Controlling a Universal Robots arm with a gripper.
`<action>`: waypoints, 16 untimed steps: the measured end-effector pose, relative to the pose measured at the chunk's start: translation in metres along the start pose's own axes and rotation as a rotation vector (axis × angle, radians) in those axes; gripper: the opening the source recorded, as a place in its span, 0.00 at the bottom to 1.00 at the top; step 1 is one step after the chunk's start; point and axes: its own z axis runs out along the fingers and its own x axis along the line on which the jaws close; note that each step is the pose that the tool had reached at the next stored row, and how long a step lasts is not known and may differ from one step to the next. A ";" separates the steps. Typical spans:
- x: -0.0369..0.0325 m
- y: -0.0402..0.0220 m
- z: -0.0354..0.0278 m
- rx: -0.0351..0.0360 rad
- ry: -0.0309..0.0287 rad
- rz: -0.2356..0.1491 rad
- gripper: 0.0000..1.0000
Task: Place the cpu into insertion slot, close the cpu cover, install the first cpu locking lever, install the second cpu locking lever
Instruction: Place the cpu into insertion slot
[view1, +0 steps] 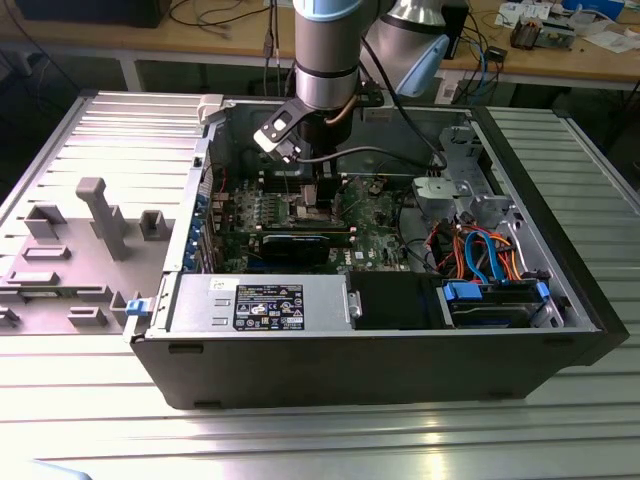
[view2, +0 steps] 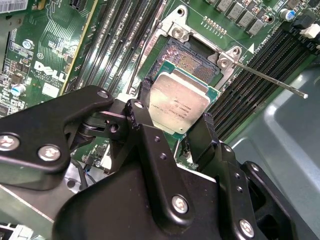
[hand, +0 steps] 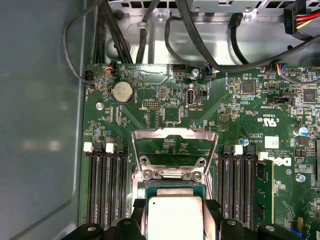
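Observation:
My gripper (view2: 175, 107) is shut on the cpu (view2: 179, 102), a square chip with a silver top and a green edge, one black finger (view2: 144, 95) on each side. The chip hangs low over the near part of the insertion slot (view2: 192, 57); I cannot tell whether they touch. In the first wrist view the cpu (hand: 175, 215) lies between the fingers (hand: 212, 212), with the slot (hand: 175, 186) just beyond it. The cpu cover (hand: 175, 132), a silver frame with a window, stands raised open behind the slot. A thin locking lever (view2: 270, 80) sticks out sideways. The exterior view has the gripper (view1: 312, 200) reaching down into the computer case.
Long black memory slots (hand: 105, 185) flank the socket on both sides. Black cables (hand: 165, 40) hang along the case's back wall. A grey power supply box (view1: 260, 300) and a drive bay with blue parts (view1: 490, 300) fill the case's front. A grey fixture plate (view1: 90, 230) lies outside.

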 end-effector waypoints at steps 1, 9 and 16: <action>0.0000 -0.0002 0.0017 0.0000 -0.0002 0.000 0.54; 0.0013 -0.0054 0.0202 0.0003 -0.0093 0.001 0.54; 0.0032 -0.0057 0.0206 -0.0007 -0.0299 0.000 0.54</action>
